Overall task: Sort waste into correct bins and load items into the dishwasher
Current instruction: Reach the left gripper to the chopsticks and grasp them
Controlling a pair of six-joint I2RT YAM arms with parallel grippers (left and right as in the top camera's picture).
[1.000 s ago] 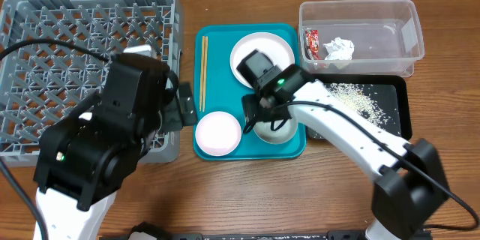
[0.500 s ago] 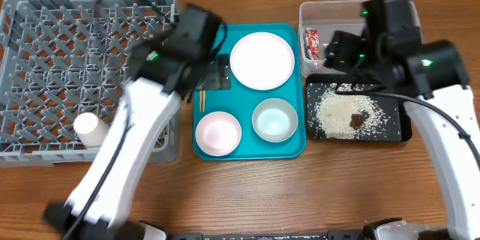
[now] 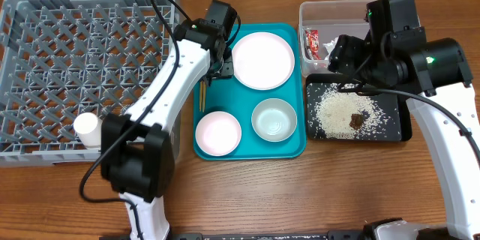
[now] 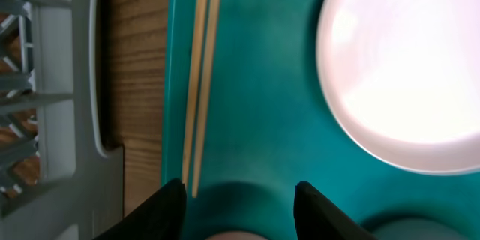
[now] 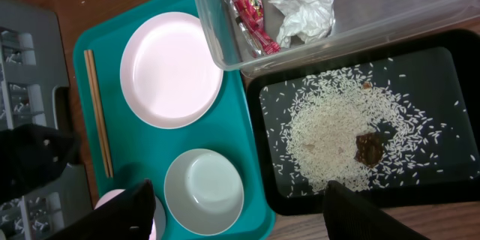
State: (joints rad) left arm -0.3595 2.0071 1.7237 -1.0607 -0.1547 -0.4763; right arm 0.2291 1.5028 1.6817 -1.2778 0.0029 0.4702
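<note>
Left gripper is hanging about half open over the teal tray with nothing in it, right at the end of the chopsticks, which lie along the tray's edge by the dish rack. Right gripper is wide open and empty, off the tray's opposite side.

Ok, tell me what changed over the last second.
The left hand swung off the rack to the chopsticks on the teal tray, open over them, not gripping. The right hand, open, withdrew from the bowl to above the black tray. The plate, saucer and bowl stayed put.
</note>
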